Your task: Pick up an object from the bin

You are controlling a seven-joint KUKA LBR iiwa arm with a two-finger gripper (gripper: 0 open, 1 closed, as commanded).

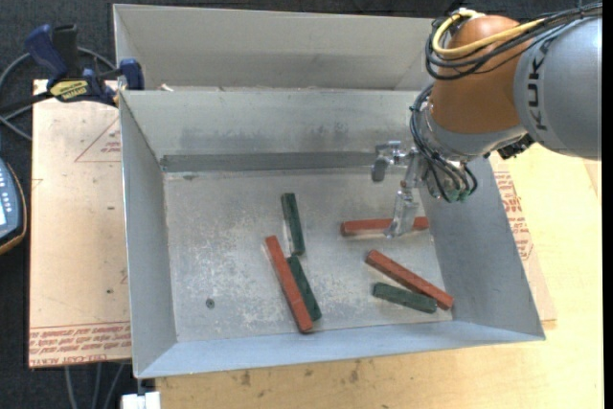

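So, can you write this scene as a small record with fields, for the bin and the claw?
bin: grey metal bin
count: three red, three green sticks
claw position: claw low at right side, over the short red stick
grasp: cannot tell
near claw: slanted red stick, dark green stick beside it
centre: long red stick, green stick alongside, green stick behind

The robot arm (570, 81) bears dark lettering (536, 96) on its grey casing, just beside the orange cover (479, 81). The letters run sideways down the casing. "KUK" can be made out, the start of the brand name KUKA; the letter after it cannot be told. Nothing else is legible.
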